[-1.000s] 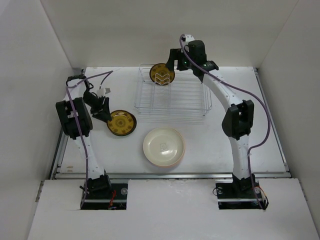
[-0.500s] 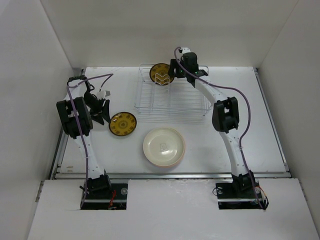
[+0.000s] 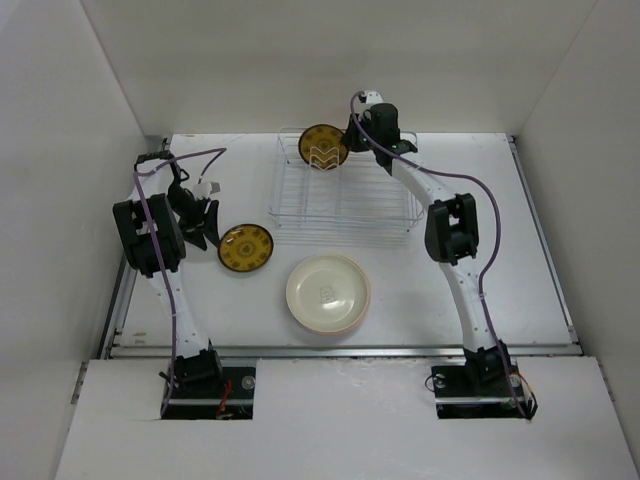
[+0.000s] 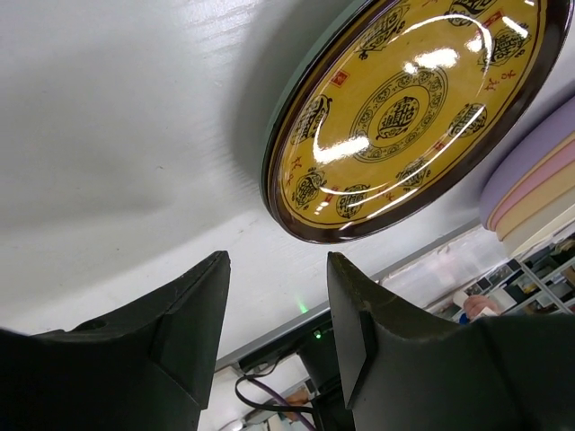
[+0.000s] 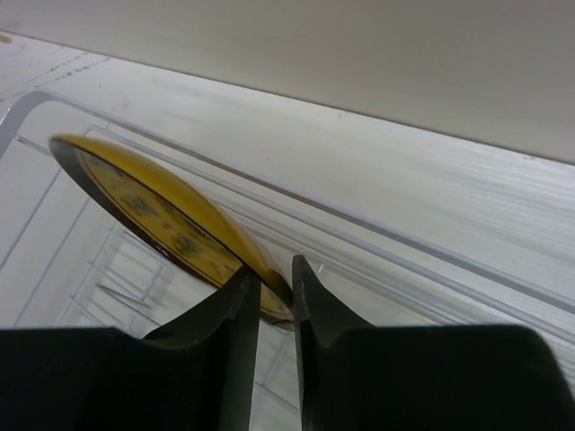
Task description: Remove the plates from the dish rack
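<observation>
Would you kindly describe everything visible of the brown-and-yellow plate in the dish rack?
The brown-and-yellow plate is small and round, with a yellow face bearing dark ornament and a dark brown rim; it looks like glazed ceramic. It stands on edge at the far-left corner of the dish rack, behind white wavy dividers. The right gripper is shut on its rim, one finger on each side. Whether its lower edge rests on the wires cannot be told.
</observation>
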Robot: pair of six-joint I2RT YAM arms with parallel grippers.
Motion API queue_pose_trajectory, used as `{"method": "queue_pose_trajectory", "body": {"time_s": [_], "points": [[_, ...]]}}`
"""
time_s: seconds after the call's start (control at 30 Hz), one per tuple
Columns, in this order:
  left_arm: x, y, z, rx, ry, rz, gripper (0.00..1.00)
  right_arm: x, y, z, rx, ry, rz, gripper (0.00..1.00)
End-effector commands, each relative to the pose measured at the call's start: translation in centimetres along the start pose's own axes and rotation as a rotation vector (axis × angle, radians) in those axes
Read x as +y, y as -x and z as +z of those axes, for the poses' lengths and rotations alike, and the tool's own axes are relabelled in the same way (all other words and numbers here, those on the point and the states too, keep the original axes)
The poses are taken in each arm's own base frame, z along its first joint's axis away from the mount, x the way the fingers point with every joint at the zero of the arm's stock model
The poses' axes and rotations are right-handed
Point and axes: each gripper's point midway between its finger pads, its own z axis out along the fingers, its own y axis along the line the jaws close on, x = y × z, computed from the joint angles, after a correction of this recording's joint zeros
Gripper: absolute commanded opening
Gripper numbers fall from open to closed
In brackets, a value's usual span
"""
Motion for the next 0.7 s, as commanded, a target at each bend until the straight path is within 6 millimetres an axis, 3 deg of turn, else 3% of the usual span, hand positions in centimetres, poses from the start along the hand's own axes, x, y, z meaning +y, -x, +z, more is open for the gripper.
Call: {"method": "queue_pose_trajectory", "body": {"time_s": [0.0,0.1,0.3,0.47,0.57,0.6,0.67], "points": [[-1.9,-1.9,-1.5,0.07,-0.029,-0.031,0.44,-0.2,1.8,0.4,-0.065,0.045,-0.009,0.23],[-1.7,-1.6,-1.5,0.069,-0.028,-0.031,0.44,-0.1,1.5,0.2,-0.053,0.055,-0.017,0.17],[-1.7,-1.6,-1.2,0.077,-0.031,-0.044,0.44,0.8,4.3,-1.5,-0.087,0.095,-0.047,0.0],[-1.9,-1.6,-1.8,0.06,-0.025,-0.026,0.44,2.3,8.4,-3.9,-0.152,0.115,-0.096,0.0],[-2.0,-1.4,-2.2,0.045,-0.018,-0.019,0.44,2.4,9.8,-5.0,-0.173,0.098,-0.108,0.0],[-2.0,-1.4,-2.2,0.044,-0.018,-0.019,0.44,3.0,11.3,-6.0,-0.199,0.102,-0.114,0.0],[-2.3,-1.4,-2.4,0.032,-0.024,-0.015,0.44,3.0,11.8,-6.5,-0.208,0.093,-0.115,0.0]]}}
